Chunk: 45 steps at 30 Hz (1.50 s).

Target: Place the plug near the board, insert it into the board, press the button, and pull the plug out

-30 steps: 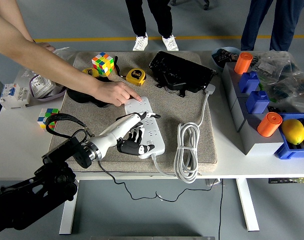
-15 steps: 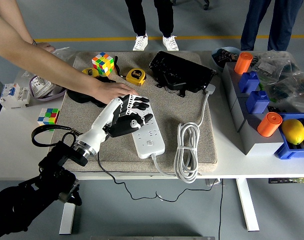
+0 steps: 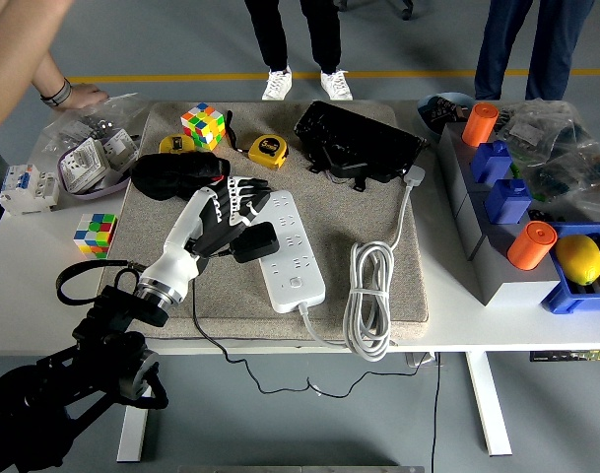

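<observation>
On the beige mat (image 3: 171, 296) that covers the table's middle, the left hand (image 3: 224, 219) lies over the left edge of the white power strip (image 3: 288, 248), at the strip's far half. Its fingers (image 3: 248, 189) are stretched out near a black plug (image 3: 253, 242); the plug sits at the hand's lower right, just beside the strip's left edge, and whether it touches a socket cannot be told. A thin black cord (image 3: 206, 340) drops from the hand's area over the table's near edge. The white forearm runs back to the near left corner of the mat, where it joins the black left arm (image 3: 73, 379).

The power strip lies lengthwise from far to near at the mat's centre, and its coiled white cable (image 3: 370, 296) rests just to its right, leading to a white plug (image 3: 414, 175) near the mat's far right corner. Behind the hand, toward the mat's far edge, lie a black pouch (image 3: 171, 175), a Rubik's cube (image 3: 203, 125), a yellow tape measure (image 3: 268, 151) and a black bag (image 3: 354, 141).

Off the mat, near the table's left edge, sit a second smaller cube (image 3: 95, 233), a bagged white adapter (image 3: 91, 163) and a circuit breaker (image 3: 26, 187). A person's hand (image 3: 78, 97) reaches to the table's far left corner. Along the table's right edge stand blue bins (image 3: 506, 197), two orange cylinders (image 3: 531, 244) and a lemon (image 3: 579, 258).
</observation>
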Each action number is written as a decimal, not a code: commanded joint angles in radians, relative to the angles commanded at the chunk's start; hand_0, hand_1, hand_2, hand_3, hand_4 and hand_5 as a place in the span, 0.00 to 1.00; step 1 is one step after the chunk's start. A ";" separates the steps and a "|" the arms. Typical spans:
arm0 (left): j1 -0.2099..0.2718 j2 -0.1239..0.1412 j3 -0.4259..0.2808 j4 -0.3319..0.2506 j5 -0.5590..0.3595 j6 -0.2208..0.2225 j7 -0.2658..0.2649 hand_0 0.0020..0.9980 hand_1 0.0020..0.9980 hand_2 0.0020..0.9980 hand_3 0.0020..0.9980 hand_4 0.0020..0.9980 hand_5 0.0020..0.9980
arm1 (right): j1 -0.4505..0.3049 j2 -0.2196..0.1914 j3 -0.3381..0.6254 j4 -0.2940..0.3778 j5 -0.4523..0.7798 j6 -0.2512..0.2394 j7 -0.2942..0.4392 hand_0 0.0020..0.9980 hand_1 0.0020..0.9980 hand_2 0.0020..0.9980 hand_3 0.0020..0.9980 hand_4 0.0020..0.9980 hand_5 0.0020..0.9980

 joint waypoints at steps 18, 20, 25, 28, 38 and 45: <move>0.004 0.001 -0.011 -0.003 0.015 0.001 0.005 0.70 0.69 0.68 0.63 0.80 0.51 | -0.004 -0.002 -0.003 0.001 0.003 -0.001 0.001 0.61 0.61 0.57 0.54 0.71 0.23; 0.004 0.001 -0.011 -0.004 0.018 0.000 0.005 0.70 0.68 0.68 0.63 0.80 0.51 | -0.004 0.000 -0.001 0.001 0.003 -0.001 0.001 0.61 0.61 0.57 0.54 0.71 0.23; 0.003 0.000 -0.012 -0.004 0.018 -0.003 0.008 0.70 0.68 0.68 0.63 0.80 0.52 | -0.006 0.000 0.003 0.001 0.004 -0.001 0.001 0.61 0.61 0.57 0.54 0.71 0.23; 0.005 -0.001 -0.014 -0.004 0.017 -0.004 0.007 0.70 0.68 0.68 0.63 0.80 0.52 | -0.006 -0.001 0.004 0.001 0.004 -0.001 0.000 0.61 0.61 0.57 0.54 0.71 0.23; 0.010 -0.001 -0.030 -0.020 0.043 -0.011 0.013 0.62 0.65 0.66 0.63 0.80 0.51 | -0.006 -0.001 0.003 0.002 0.002 -0.001 0.000 0.61 0.61 0.57 0.54 0.71 0.23; 0.011 0.015 -0.061 -0.088 0.240 -0.099 0.140 0.27 0.36 0.55 0.65 0.80 0.39 | -0.009 -0.002 0.009 0.002 0.000 -0.001 0.000 0.61 0.61 0.57 0.54 0.71 0.23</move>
